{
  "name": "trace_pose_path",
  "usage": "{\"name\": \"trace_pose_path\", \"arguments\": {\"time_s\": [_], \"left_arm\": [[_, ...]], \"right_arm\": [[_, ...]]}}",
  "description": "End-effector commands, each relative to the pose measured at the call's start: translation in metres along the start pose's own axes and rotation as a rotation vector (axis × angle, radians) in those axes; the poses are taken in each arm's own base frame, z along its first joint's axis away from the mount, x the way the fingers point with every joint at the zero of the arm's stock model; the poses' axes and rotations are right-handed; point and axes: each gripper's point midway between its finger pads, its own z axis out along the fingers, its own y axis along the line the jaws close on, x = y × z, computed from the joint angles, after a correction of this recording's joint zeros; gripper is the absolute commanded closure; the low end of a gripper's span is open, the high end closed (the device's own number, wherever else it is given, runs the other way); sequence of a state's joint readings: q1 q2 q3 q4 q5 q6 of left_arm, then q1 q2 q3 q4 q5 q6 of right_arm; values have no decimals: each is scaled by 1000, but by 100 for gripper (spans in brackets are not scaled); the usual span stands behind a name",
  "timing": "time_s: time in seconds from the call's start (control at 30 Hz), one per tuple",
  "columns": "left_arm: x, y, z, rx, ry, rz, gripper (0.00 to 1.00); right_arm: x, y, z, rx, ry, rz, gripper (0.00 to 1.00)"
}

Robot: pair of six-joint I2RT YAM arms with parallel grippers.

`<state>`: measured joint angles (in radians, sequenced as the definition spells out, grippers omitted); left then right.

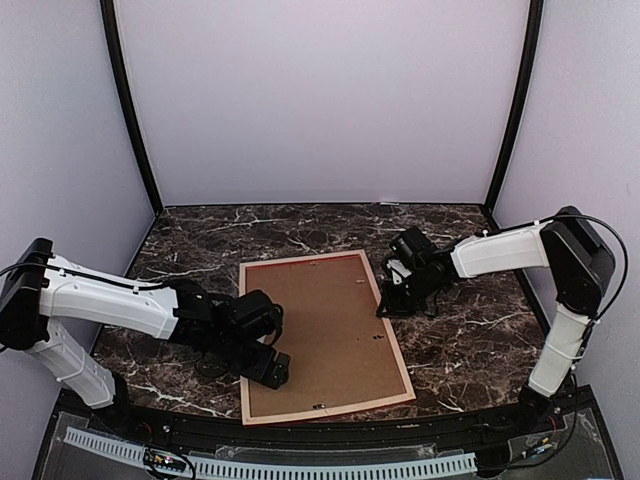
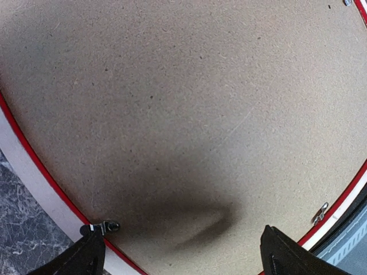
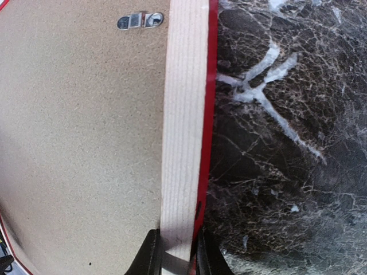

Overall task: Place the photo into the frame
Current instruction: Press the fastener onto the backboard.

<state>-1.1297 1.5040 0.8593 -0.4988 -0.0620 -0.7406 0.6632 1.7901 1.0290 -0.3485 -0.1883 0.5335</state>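
Note:
The frame (image 1: 330,407) lies back-up on the table, pale wood rail with a red outer edge. A plain brown backing board (image 1: 320,330) fills it. The photo is hidden. My left gripper (image 1: 272,368) hovers low over the board near the frame's near-left corner; in the left wrist view it (image 2: 182,240) is open, with only bare board (image 2: 183,103) between its fingers. My right gripper (image 1: 385,305) is at the frame's right side. The right wrist view shows it (image 3: 176,252) shut on the pale rail (image 3: 183,114), one finger on the board side, one on the red edge.
The table (image 3: 287,143) is dark marble with white veins, walled by pale panels. Small metal turn clips (image 2: 103,227) (image 3: 139,20) sit along the board's edge. A black rim with a perforated strip (image 1: 300,470) runs along the near edge.

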Motion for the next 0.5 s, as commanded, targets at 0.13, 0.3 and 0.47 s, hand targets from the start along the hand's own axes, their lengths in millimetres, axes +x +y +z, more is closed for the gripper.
{"name": "trace_pose_path", "arguments": {"time_s": [0.13,0.3,0.47], "left_arm": [[-5,7,6,-37,11,16,3],[-10,5,8,-29,4,23,2],[-19,-2,5,-11,-16,36,2]], "right_arm": [[22,-9,17,4,61,3,99],[21,-8,16,3,57,1,99],[20,-8,15,3,57,-2,99]]}}
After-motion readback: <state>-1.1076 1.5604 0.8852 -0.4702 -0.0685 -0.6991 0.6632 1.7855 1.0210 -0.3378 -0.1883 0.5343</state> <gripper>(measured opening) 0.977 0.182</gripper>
